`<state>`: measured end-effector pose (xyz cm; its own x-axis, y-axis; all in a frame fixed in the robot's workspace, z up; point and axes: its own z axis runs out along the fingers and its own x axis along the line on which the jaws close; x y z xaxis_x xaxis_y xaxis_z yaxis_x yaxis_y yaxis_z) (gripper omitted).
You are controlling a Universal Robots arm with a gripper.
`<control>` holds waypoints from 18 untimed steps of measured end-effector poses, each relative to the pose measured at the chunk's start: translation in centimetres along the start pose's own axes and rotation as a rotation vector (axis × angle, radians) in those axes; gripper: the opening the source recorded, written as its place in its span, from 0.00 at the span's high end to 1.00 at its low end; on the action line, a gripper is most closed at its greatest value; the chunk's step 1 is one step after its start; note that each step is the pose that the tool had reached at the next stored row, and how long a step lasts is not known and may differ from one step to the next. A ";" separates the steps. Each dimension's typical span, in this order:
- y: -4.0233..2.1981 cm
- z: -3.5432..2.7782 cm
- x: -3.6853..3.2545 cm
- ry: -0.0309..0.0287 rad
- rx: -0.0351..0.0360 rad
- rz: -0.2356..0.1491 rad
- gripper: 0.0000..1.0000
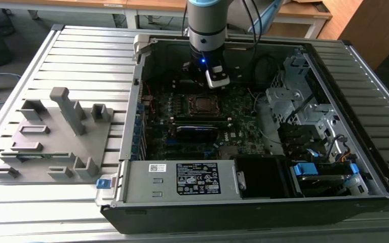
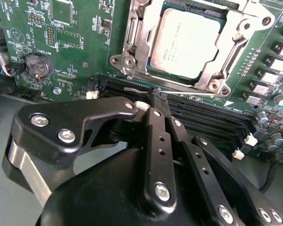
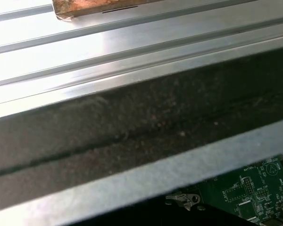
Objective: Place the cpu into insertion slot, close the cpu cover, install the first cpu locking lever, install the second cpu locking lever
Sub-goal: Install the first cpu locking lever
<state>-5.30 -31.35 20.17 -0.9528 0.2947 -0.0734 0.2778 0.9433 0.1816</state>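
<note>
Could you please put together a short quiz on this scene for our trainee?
1. True or false: in the second wrist view, the cpu cover is lowered around the cpu.
2. The fingers of the gripper are: A) wide open; B) shut, tips together, with nothing between them; C) clamped on the cpu.
3. Fill in: the fingers are nearest the long black ____ beside the cpu cover.

Key: 1 true; 2 B; 3 memory slots.
</note>
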 end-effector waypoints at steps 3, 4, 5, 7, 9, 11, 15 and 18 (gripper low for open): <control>0.04 0.00 0.07 -0.0001 -0.0001 0.000 0.89; 0.06 0.00 0.09 -0.0003 -0.0001 0.000 0.89; 0.08 0.01 0.11 -0.0010 -0.0004 0.000 0.89; 0.10 0.03 0.14 -0.0049 -0.0017 -0.001 0.89; 0.11 0.04 0.16 -0.0101 -0.0033 -0.002 0.89; 0.11 0.04 0.16 -0.0119 -0.0036 -0.002 0.89; 0.10 0.03 0.17 -0.0126 -0.0029 -0.002 0.89; 0.08 0.06 0.17 -0.0140 -0.0018 -0.002 0.89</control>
<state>-5.43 -31.22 20.12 -0.9516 0.2946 -0.0876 0.2753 0.9437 0.1832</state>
